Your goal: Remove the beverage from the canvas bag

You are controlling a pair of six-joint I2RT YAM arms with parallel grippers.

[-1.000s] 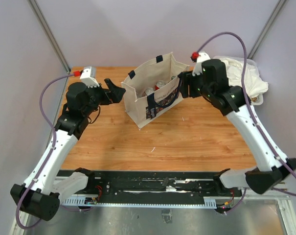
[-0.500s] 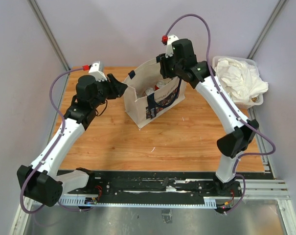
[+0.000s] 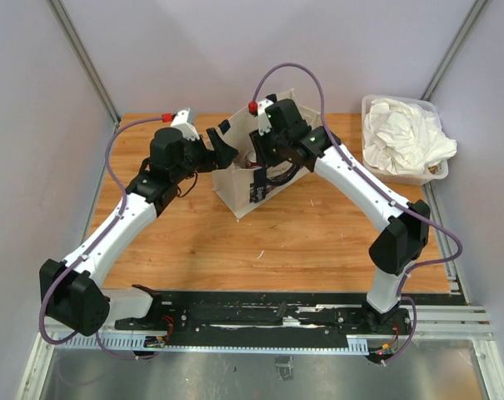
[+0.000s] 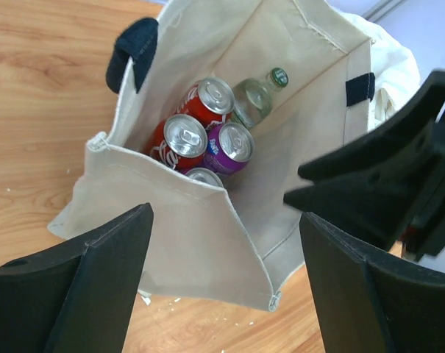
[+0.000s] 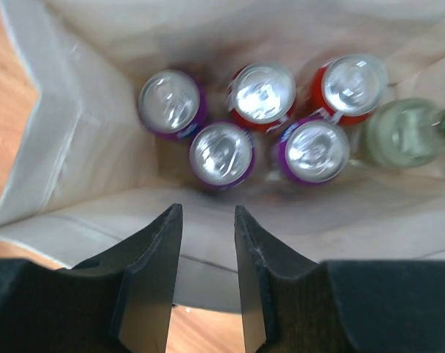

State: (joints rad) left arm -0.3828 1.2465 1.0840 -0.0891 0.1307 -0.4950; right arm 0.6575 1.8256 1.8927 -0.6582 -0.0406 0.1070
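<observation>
The cream canvas bag (image 3: pixel 235 179) with navy handles stands open at the back middle of the table. Inside it, the right wrist view shows several upright cans, purple (image 5: pixel 221 153) and red (image 5: pixel 262 94), and a clear bottle with a green cap (image 5: pixel 402 132). My right gripper (image 3: pixel 262 167) hangs over the bag's mouth, pointing down, its jaws a little apart and empty (image 5: pixel 207 209), above the bag's near wall. My left gripper (image 3: pixel 222 150) is wide open and empty at the bag's left side; in its own view (image 4: pixel 223 220) the bag (image 4: pixel 185 235) lies between its fingers.
A clear tub of white cloths (image 3: pixel 406 137) stands at the back right corner. Purple walls and metal posts close the back and sides. The right arm's dark gripper shows in the left wrist view (image 4: pixel 369 176), over the bag's right side.
My right arm has swung left from beside the tub to over the bag's mouth. My left gripper has moved right, up to the bag's left edge.
</observation>
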